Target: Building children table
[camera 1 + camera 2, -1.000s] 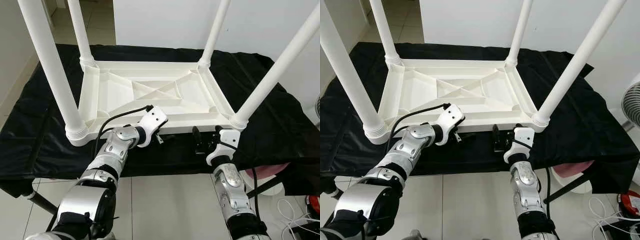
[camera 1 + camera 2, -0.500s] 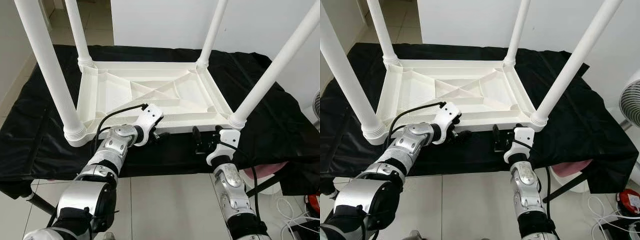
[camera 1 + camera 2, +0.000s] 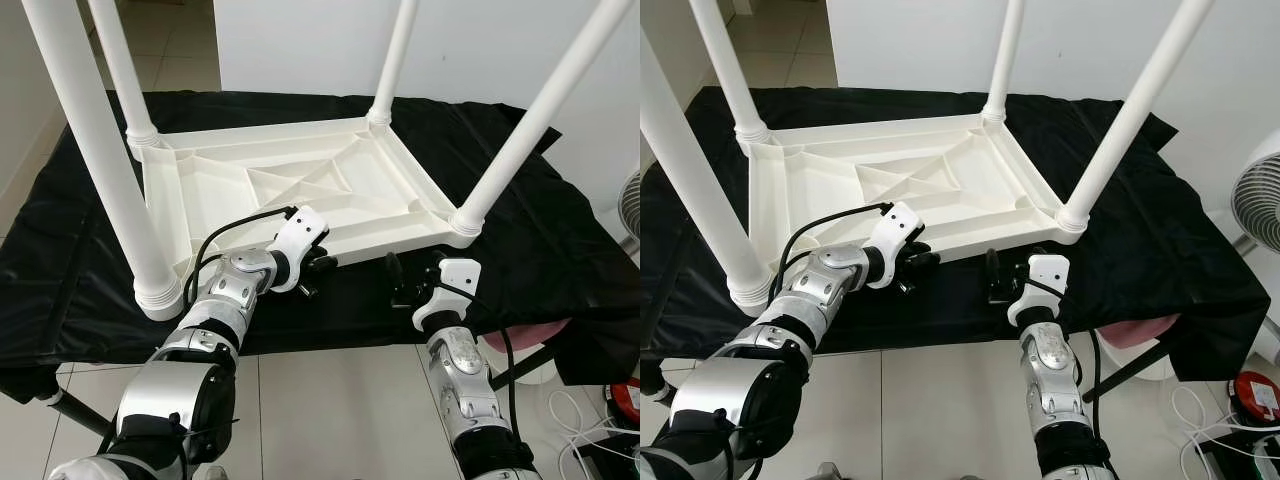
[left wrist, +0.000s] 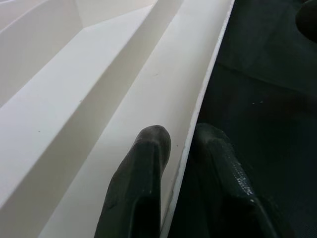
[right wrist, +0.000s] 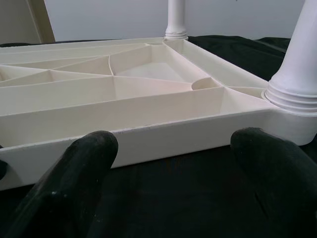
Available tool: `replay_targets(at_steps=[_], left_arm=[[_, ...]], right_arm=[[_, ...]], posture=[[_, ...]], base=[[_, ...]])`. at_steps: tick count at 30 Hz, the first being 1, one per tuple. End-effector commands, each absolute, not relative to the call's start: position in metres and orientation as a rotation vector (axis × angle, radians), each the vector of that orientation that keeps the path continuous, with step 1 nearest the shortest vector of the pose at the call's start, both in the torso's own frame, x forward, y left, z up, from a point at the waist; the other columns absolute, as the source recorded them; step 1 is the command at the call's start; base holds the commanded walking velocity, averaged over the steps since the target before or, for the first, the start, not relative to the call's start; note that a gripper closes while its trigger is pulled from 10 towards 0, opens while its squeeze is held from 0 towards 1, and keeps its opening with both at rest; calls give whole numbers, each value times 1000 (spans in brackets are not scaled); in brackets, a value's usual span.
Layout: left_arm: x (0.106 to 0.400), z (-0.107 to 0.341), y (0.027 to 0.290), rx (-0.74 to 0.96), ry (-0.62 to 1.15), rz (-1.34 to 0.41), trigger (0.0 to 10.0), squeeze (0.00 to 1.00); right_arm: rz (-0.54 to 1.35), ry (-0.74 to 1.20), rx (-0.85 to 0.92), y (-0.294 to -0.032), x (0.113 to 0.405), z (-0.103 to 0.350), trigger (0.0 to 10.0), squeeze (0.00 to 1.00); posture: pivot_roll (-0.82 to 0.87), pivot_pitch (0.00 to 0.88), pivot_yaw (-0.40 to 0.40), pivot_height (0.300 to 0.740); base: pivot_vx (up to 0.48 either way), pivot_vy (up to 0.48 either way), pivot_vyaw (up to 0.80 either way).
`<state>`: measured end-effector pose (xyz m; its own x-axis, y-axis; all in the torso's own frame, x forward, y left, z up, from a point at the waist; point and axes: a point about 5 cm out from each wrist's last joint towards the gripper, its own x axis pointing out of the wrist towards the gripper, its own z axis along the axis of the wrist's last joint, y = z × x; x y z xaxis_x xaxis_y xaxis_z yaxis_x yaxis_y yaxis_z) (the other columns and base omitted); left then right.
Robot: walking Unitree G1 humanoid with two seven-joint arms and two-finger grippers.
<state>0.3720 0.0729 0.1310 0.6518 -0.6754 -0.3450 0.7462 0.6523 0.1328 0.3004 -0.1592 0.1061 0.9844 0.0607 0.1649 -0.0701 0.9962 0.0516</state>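
Fingers (image 4: 143, 178) of the left gripper (image 3: 318, 272) pinch the near rim of the upturned white table (image 3: 300, 195), which lies legs-up on the black cloth (image 3: 520, 250). Right gripper (image 3: 412, 278) hangs open just short of that rim, beside the near right leg (image 3: 520, 130). Rim runs crosswise ahead. Left wrist view confirms the rim between the pads.

Bright, even daylight; head views are sharp, with soft shadows inside the white plastic table (image 3: 300, 190). Wrist views blur the near black fingers (image 5: 74, 173); the black cloth (image 3: 560, 230) reads dark and detailless.
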Motion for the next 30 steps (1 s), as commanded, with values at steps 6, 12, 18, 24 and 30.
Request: replay_targets(at_steps=[6, 12, 18, 24, 30], left_arm=[[383, 124, 118, 307, 210, -17, 0, 0], [386, 129, 123, 274, 162, 4, 0, 0], [391, 137, 123, 207, 121, 33, 0, 0], [394, 146, 119, 186, 93, 39, 2235, 0], [394, 153, 104, 179, 20, -64, 10000, 0]], right_arm=[[54, -149, 55, -160, 301, 104, 10000, 0], [53, -151, 57, -161, 302, 105, 10000, 0], [55, -152, 56, -159, 303, 105, 10000, 0], [48, -152, 58, -160, 301, 105, 10000, 0], [40, -150, 59, -161, 299, 103, 10000, 0]], posture=[[-26, 26, -52, 740], [-26, 26, -56, 740], [-27, 26, -52, 740], [-33, 29, -45, 740], [-38, 31, -38, 740]], base=[[0, 0, 0], [0, 0, 0], [0, 0, 0], [0, 0, 0], [0, 0, 0]])
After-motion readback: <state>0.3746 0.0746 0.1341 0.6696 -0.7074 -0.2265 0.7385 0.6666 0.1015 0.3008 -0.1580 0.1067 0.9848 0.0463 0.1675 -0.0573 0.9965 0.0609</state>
